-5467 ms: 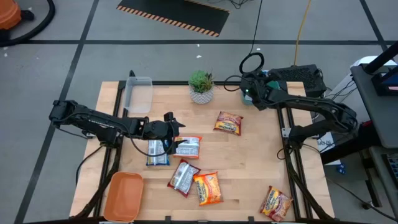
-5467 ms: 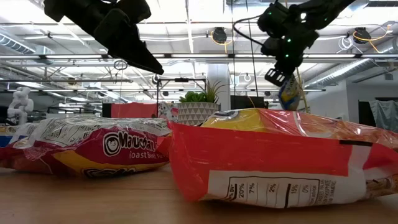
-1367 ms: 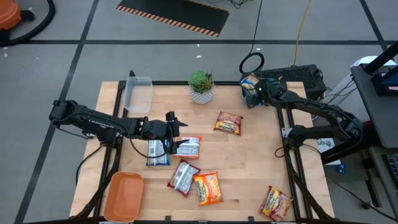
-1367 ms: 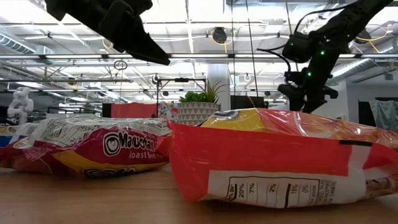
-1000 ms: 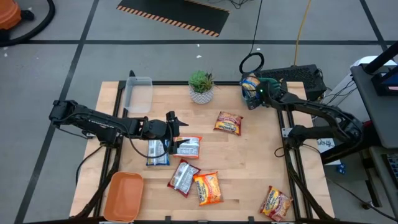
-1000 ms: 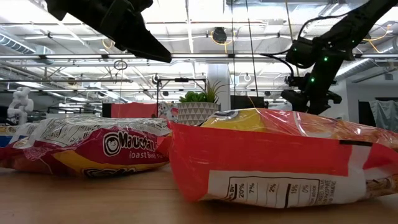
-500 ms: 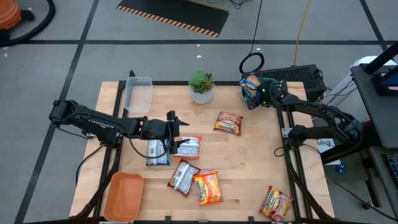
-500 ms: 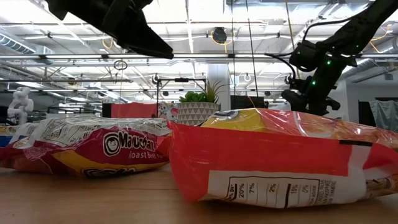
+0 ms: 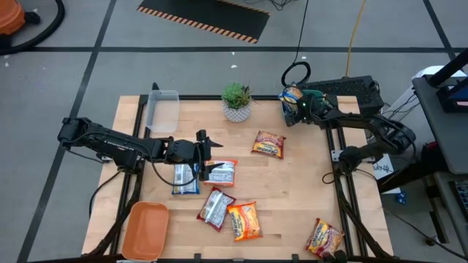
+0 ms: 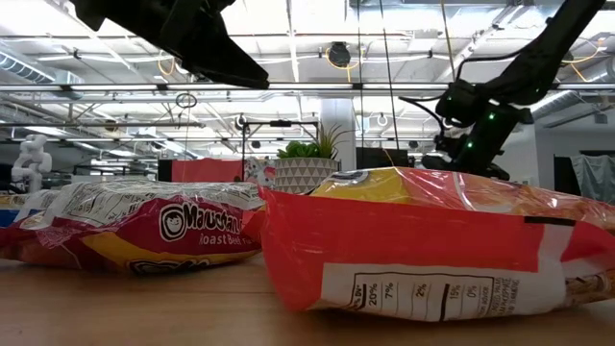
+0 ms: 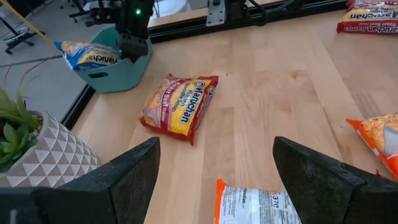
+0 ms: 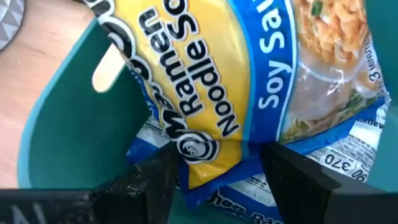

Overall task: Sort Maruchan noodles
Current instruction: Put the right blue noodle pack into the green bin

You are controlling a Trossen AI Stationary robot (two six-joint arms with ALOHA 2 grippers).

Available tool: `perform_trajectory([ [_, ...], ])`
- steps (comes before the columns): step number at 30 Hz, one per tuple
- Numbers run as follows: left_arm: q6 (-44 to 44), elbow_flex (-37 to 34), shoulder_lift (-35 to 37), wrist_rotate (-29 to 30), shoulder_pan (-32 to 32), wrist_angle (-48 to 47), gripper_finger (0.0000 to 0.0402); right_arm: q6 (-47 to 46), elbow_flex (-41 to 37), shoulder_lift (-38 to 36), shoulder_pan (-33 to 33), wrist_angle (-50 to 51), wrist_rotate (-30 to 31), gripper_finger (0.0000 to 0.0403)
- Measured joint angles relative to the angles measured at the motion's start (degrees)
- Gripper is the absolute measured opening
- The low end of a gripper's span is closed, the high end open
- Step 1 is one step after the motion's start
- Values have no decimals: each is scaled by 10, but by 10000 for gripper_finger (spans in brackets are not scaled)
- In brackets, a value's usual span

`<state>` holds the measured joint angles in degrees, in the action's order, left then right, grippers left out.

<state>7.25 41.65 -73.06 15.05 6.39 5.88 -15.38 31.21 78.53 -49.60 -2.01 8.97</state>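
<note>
One blue-and-yellow crinkly plastic ramen packet (image 12: pixel 249 93), light, slippery and brittle inside, rests on another packet in the teal plastic bin (image 12: pixel 74 130), between the right gripper's closing fingers; left gripper (image 11: pixel 214 165) hovers released.

A robotics lab in an open industrial hall: exposed ceiling ducts (image 10: pixel 288 86) and strip lights, a grey tiled floor (image 9: pixel 66 73) with hazard-striped matting (image 9: pixel 205 20), loose cables (image 9: pixel 351 36), and a metal-framed wooden table (image 9: pixel 292 183) carrying two arms.
</note>
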Motion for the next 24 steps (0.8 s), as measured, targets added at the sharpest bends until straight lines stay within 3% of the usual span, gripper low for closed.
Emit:
perform_trajectory([
  [5, 0, 0, 0, 0, 0, -1, 317, 3, 0, 7, -13, -3, -2, 181],
  [16, 0, 0, 0, 0, 0, -2, 317, 25, 0, 0, -21, 3, -3, 52],
  [24, 0, 0, 0, 0, 0, -5, 317, 33, -1, -70, -21, 20, -2, 21],
])
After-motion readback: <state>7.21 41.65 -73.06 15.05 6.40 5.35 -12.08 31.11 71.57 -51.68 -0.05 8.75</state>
